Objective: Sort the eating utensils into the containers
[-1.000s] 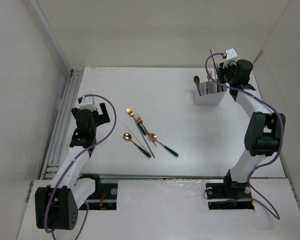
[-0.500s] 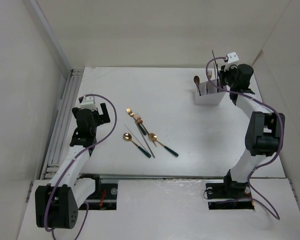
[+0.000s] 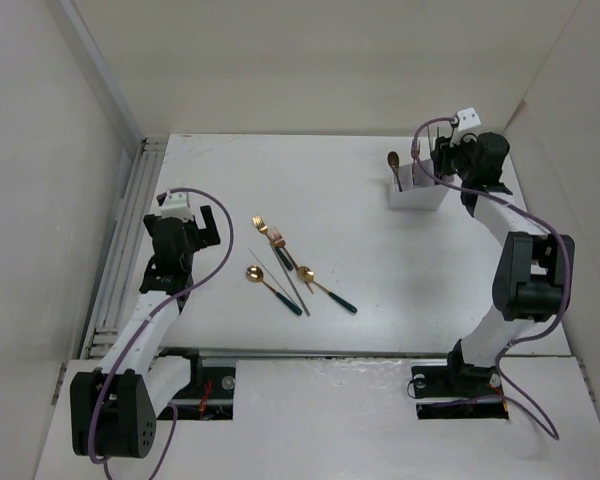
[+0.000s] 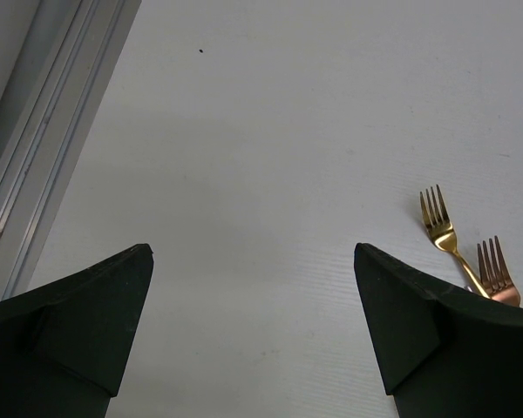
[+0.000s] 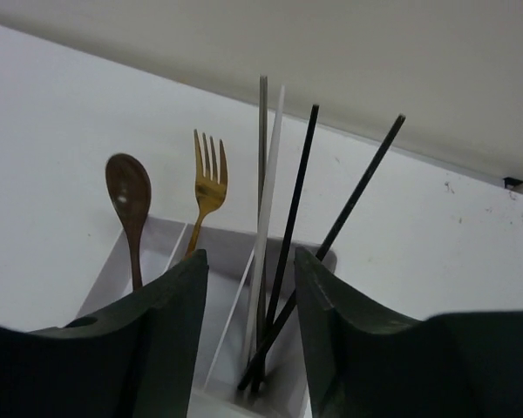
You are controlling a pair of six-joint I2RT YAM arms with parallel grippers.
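The white divided bin stands at the far right of the table. In the right wrist view the bin holds a spoon, a gold fork, dark chopsticks and a pale stick, all upright. My right gripper hovers just over the bin's right compartment, open, with the chopsticks standing free between its jaws. It shows as the right gripper from above. Two forks, two spoons and thin chopsticks lie mid-table. My left gripper is open over bare table, left of the forks.
An aluminium rail runs along the table's left edge, close to the left arm. White walls enclose the back and both sides. Purple cables loop off both arms.
My right gripper has opened from shut. The dark chopstick it held above the bin now stands inside it. The left arm has not moved.
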